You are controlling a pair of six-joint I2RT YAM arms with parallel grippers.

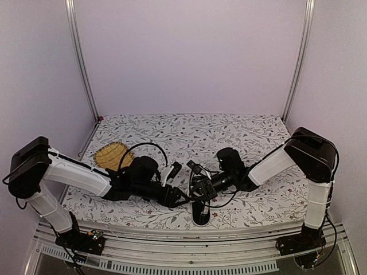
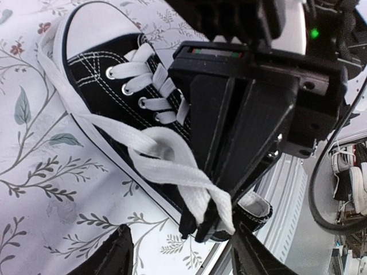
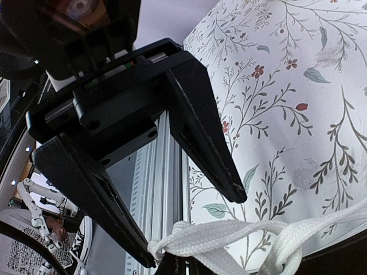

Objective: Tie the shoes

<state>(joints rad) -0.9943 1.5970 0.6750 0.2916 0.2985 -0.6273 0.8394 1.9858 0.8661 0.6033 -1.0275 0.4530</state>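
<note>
The shoe (image 1: 200, 215) is a small black canvas sneaker with a white toe cap (image 2: 94, 26), lying at the table's front edge. Its white laces (image 2: 166, 163) cross into a loose knot beside the eyelets. My right gripper (image 2: 198, 229) comes down over the shoe and is shut on the crossed lace strands at its tips; in its own view only the fingertips (image 3: 172, 269) show under the lace (image 3: 229, 238). My left gripper (image 3: 192, 229) stands open with its fingers either side of the lace end, gripping nothing. From above, both grippers (image 1: 182, 199) (image 1: 199, 193) meet at the shoe's left side.
A yellow woven mat (image 1: 112, 156) lies at the back left of the floral table cloth (image 1: 229, 132). The metal rail (image 2: 287, 189) of the table's front edge runs right beside the shoe's heel. Black cables (image 1: 152, 146) loop over the left arm.
</note>
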